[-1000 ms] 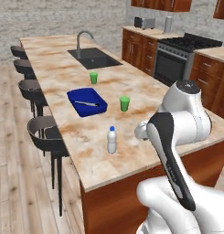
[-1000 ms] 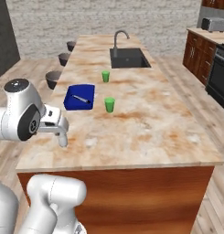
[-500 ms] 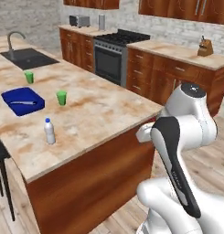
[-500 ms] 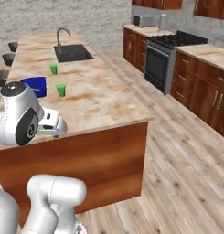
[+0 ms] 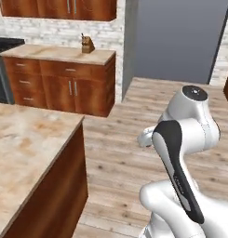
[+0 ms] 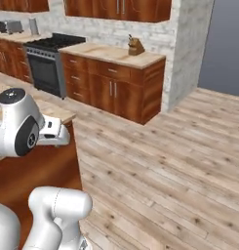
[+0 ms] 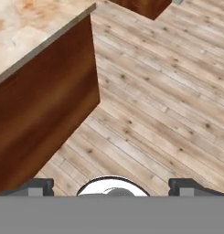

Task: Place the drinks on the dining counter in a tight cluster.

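Beside the counter [image 7: 35,27] corner at 10 o'clock, the hand [image 7: 111,186] hangs open and empty over floor; swinging wide could clip that edge.

The tabletop [image 5: 27,153] is tan-and-rust marbled stone over a dark reddish wooden base [image 7: 40,109]. The floor [image 6: 179,166] is pale grey-brown planking with dark knots, and the wall cabinets [image 6: 111,85] are red-brown wood under a light beige marbled top, backed by white brick [image 5: 55,32]. A brown knife block [image 6: 135,47] stands there beside a black stove [image 6: 48,61], and the plain wall panel [image 5: 180,39] is flat grey.
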You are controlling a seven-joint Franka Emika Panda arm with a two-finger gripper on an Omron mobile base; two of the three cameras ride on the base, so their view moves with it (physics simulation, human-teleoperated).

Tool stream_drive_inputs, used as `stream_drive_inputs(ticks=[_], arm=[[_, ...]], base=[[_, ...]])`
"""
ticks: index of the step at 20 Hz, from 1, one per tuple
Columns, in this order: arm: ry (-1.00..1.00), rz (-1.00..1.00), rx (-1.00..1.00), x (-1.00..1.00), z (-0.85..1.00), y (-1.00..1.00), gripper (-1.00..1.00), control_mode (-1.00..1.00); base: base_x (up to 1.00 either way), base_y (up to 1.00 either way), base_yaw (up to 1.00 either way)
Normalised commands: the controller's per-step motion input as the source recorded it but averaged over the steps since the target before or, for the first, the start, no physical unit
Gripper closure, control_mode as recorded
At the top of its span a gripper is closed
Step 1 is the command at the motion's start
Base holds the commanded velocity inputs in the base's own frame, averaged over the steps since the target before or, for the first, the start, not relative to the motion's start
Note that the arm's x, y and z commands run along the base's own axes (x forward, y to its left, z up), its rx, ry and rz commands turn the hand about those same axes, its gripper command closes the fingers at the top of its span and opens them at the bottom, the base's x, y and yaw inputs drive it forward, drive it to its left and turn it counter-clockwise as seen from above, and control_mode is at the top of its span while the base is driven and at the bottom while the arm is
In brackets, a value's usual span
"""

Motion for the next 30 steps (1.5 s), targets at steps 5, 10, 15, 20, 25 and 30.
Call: stream_drive_inputs(ticks=[5,10,15,20,25,30], arm=[[0.00,0.00,0.00,0.00,0.00,0.00,-1.00,1.00],[0.00,0.00,0.00,0.00,0.00,0.00,-1.00,1.00],[0.00,0.00,0.00,0.00,0.00,0.00,-1.00,1.00],[0.00,0.00,0.00,0.00,0.00,0.00,-1.00,1.00],[0.00,0.00,0.00,0.00,0.00,0.00,-1.00,1.00],[0.00,0.00,0.00,0.00,0.00,0.00,-1.00,1.00]], base=[[0.22,0.01,-0.90],[1.00,0.17,-0.17],[1.00,-0.02,0.00],[1.00,0.08,-0.25],[1.00,0.30,-0.50],[1.00,0.50,-0.62]])
